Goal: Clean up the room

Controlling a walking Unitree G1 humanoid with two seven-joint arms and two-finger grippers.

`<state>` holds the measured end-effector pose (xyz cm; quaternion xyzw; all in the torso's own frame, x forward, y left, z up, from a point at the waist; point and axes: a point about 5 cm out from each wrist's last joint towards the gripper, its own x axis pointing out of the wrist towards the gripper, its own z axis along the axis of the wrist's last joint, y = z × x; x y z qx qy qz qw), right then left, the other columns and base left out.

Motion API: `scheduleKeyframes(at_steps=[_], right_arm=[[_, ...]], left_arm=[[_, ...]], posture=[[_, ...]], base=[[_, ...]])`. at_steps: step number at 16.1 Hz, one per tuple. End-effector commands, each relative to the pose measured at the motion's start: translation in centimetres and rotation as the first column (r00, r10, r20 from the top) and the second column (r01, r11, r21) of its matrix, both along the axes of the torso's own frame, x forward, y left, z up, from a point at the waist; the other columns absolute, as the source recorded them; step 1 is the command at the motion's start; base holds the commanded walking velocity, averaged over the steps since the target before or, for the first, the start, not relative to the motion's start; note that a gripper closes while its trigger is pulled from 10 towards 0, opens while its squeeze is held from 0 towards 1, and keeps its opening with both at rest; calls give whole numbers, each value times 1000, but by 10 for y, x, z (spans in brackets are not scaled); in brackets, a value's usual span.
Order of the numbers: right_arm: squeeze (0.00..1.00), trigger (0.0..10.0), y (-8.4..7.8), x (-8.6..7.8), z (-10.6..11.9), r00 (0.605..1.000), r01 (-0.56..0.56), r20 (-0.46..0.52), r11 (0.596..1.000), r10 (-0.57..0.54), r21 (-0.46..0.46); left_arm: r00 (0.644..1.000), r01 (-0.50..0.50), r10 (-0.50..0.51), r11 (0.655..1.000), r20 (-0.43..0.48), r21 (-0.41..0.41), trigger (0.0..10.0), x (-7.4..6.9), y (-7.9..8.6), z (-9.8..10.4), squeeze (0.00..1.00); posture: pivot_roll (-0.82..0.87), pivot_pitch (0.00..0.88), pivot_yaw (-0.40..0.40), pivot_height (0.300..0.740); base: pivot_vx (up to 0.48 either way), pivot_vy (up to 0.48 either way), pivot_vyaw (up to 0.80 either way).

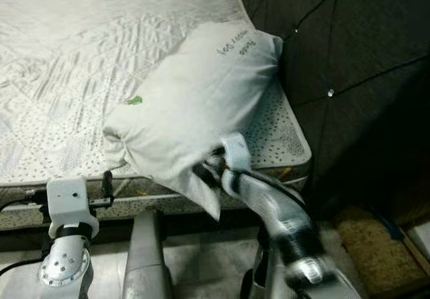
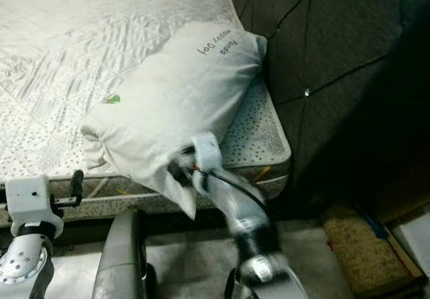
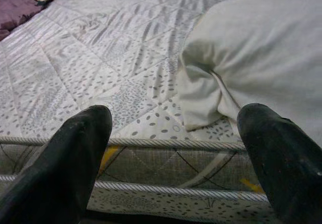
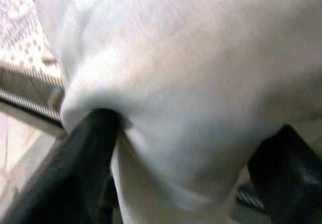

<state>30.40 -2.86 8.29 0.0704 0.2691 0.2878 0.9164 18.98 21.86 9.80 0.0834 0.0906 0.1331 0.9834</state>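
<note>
At bed corner: pillow lies on the mattress, near the headboard, its near end hanging past the edge.
Right gripper: fingers spread around the overhanging end, cloth bunched between them; not pinched as far as visible.
Left gripper: fingers apart, empty, below the mattress edge.
Risk: loose cloth slips out; pillow drops to the floor.
Cause: hold on cover only, not filling.

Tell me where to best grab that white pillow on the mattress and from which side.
Grip the pillow at its near corner, which overhangs the mattress edge, coming from the bed's front. That loose bunched fabric pinches easily, and the right end effector is already there. The left end effector hangs open nearby.
</note>
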Motion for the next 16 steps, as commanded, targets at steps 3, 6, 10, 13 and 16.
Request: scheduleKeyframes(at_steps=[3, 6, 10, 13, 16], right_arm=[[0, 0, 17, 7, 5, 1000, 17, 22, 1000, -17, 20], [0, 0, 27, 14, 4, 998, 47, 44, 999, -48, 3], [0, 0, 21, 38, 18, 985, 34, 172, 996, -19, -86], [0, 0, 14, 47, 24, 976, 52, 218, 992, -25, -119], [0, 0, 0, 61, 31, 959, 117, 273, 981, -72, -154]], left_arm=[[1000, -29, 29, 999, -7, 22, 10000, -6, 7, 2, 0], [999, -50, 50, 998, 2, 26, 10000, -7, 9, 3, 0], [998, -51, 50, 998, 39, 24, 10000, 6, 8, 8, 0], [998, -49, 49, 999, 44, 18, 10000, 8, 5, 7, 0], [998, -51, 51, 999, 46, 12, 10000, 11, 4, 5, 0]], posture=[[150, 56, -45, 535], [162, 47, -51, 535], [147, 25, -61, 535], [141, 21, -63, 535], [129, 13, -62, 535]], base=[[0, 0, 0], [0, 0, 0], [0, 0, 0], [0, 0, 0], [0, 0, 0]])
